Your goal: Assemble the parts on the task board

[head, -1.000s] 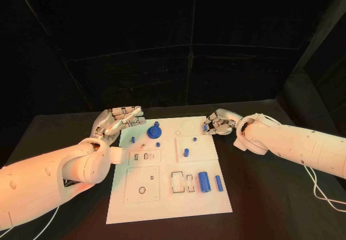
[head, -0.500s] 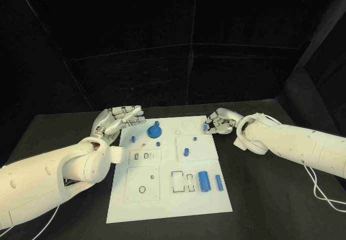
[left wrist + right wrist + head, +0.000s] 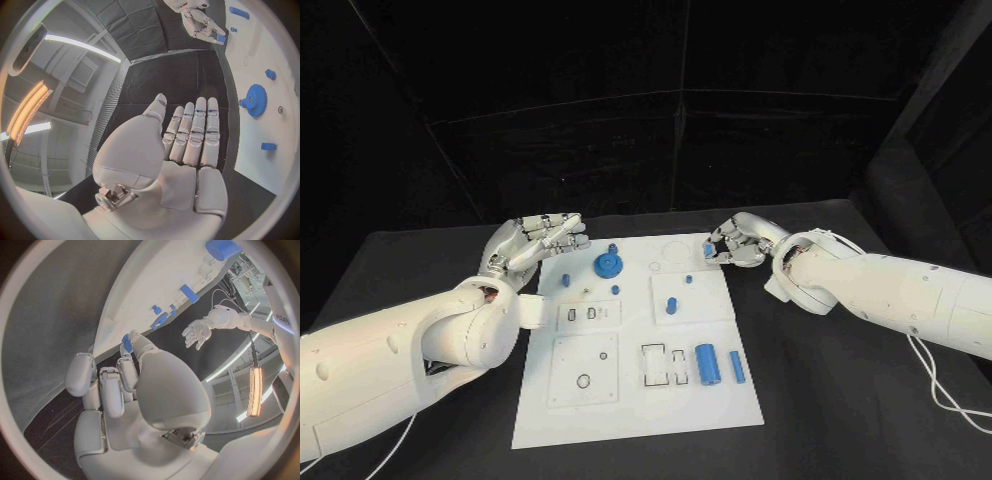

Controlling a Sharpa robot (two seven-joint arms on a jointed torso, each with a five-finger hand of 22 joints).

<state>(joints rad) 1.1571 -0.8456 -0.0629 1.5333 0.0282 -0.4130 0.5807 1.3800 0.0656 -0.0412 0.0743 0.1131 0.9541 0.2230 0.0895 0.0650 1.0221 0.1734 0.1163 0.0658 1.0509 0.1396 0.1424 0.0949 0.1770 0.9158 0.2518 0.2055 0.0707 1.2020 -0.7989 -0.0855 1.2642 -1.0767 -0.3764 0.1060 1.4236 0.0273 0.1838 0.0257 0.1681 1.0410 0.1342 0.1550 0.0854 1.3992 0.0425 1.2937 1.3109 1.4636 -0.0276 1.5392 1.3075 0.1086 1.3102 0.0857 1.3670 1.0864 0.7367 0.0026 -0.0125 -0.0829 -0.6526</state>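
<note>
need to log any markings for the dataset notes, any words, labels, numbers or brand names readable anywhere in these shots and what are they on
No text can be read.
Robot's body, right wrist view: a short dark marking at the right edge, too small and bent to read.
Task board: engraved outlines and holes, no lettering visible.
Blue gear and the other blue parts: no marks visible.
Left hand and right hand: no labels visible.

My two arms are smooth white shells dotted with small dark screws. My left hand (image 3: 538, 238) and right hand (image 3: 737, 243) are light grey, with metal finger joints. A thin white cable (image 3: 939, 385) trails from my right arm.
</note>
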